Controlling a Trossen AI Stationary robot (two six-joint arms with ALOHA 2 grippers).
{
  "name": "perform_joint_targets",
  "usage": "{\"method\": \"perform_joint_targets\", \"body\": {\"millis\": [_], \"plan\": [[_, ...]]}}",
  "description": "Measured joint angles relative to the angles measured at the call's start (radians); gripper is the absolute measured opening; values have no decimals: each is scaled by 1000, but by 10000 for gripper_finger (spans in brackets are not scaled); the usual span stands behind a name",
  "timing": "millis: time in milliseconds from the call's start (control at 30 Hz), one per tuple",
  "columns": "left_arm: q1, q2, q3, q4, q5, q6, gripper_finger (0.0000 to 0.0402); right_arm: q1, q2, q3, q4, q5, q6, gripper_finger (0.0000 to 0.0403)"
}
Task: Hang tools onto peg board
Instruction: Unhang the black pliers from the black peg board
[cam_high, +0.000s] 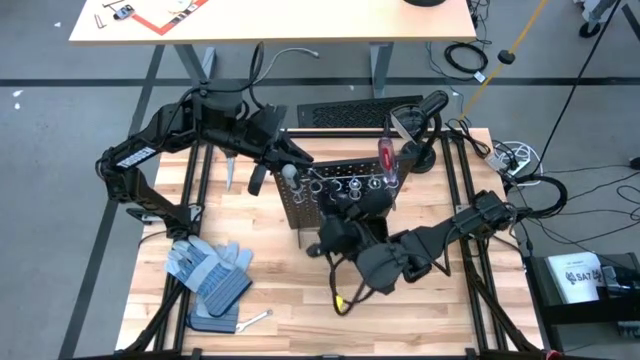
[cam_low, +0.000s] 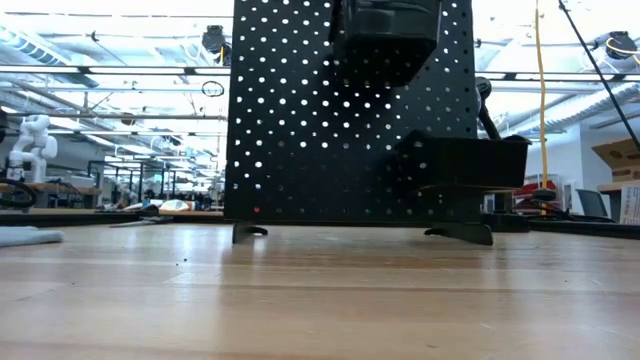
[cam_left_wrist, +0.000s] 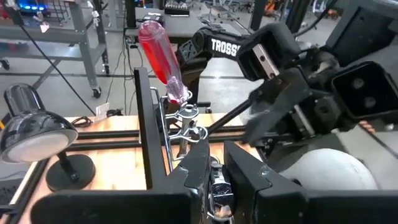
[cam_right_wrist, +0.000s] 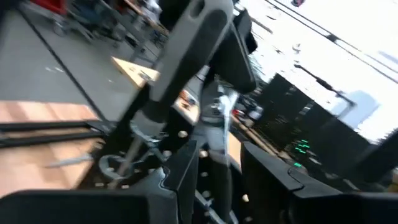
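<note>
The peg board (cam_high: 335, 195) stands upright mid-table; in the low view it is a black perforated panel (cam_low: 350, 110) with a box bin (cam_low: 465, 165). A red-handled screwdriver (cam_high: 385, 158) hangs in a ring at the board's right end, handle up (cam_left_wrist: 158, 53). At the left end, my left gripper (cam_high: 283, 166) is shut beside a grey-handled screwdriver (cam_high: 288, 172), which stands upright (cam_right_wrist: 180, 62) over the silver rings (cam_left_wrist: 189, 121). My right gripper (cam_high: 350, 200) hovers level at the row of rings, its fingers apart (cam_right_wrist: 219, 163), with nothing plainly between them. My left gripper is closed beside the grey screwdriver's handle (cam_left_wrist: 214, 183), reaching nearly level from the table's left. The screwdriver stands upright, clear of the table, with its thin shaft (cam_right_wrist: 127, 152) down by a ring.
Blue-grey gloves (cam_high: 210, 275) and a silver wrench (cam_high: 255, 320) lie at the table's near left. A black lamp (cam_high: 425, 150) stands behind the board's right end, and a ribbed black mat (cam_high: 350, 112) lies at the far edge. Bare wood stretches in front of the board.
</note>
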Motion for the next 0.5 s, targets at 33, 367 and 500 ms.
{"method": "perform_joint_targets", "body": {"millis": [33, 367, 500], "plan": [[0, -5, 0, -8, 0, 12, 40, 8, 0, 0, -12, -24, 28, 116], [0, -48, -1, -37, -24, 52, 40, 64, 0, 0, -169, -108, 250, 116], [0, -49, -1, -42, -29, 66, 40, 65, 0, 0, -234, -165, 338, 116]]}}
